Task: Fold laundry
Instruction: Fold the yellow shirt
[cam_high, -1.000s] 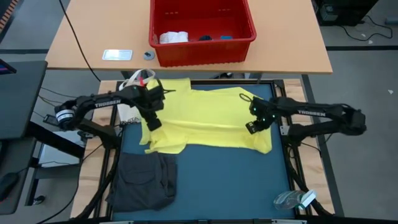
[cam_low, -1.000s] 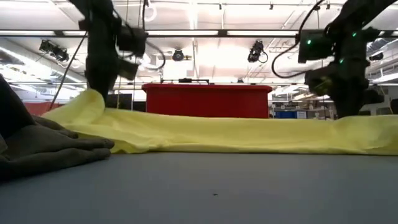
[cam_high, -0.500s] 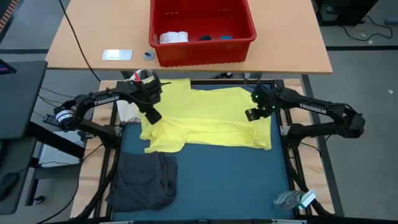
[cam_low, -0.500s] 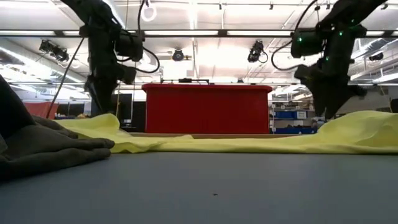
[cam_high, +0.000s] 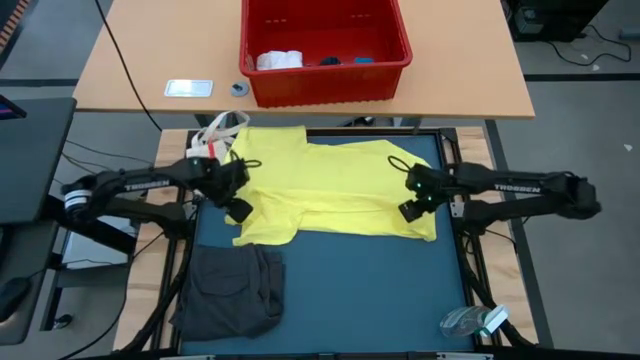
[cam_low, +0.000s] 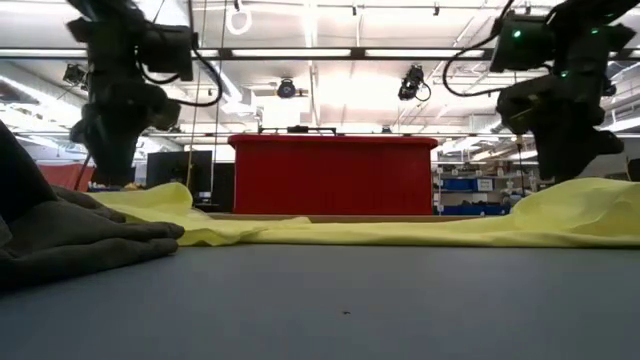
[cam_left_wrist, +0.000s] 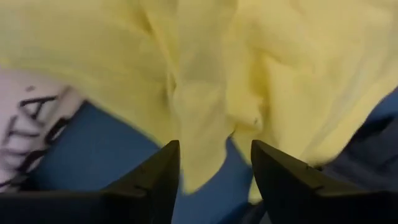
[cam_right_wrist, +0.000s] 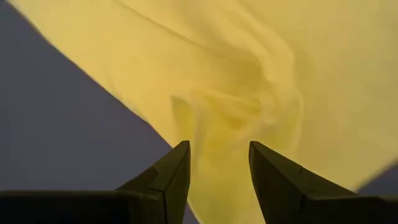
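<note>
While my left arm reaches in from the left, my left gripper (cam_high: 238, 207) hangs over the left edge of the yellow T-shirt (cam_high: 335, 190), fingers (cam_left_wrist: 155, 180) apart and holding nothing (blue mat shows between them). My right gripper (cam_high: 408, 210) sits low over the shirt's right side, its fingers (cam_right_wrist: 171, 177) apart too, above a bunched ridge of cloth. That shirt lies spread flat across the far half of the desk (cam_high: 350, 290). Near its front left corner lies the dark grey garment (cam_high: 232, 290), folded. In the red basket (cam_high: 325, 45) a white cloth (cam_high: 279, 60) shows; the dark and blue pieces beside it are too small to make out. From the low view, my gripper tips show above the shirt.
</note>
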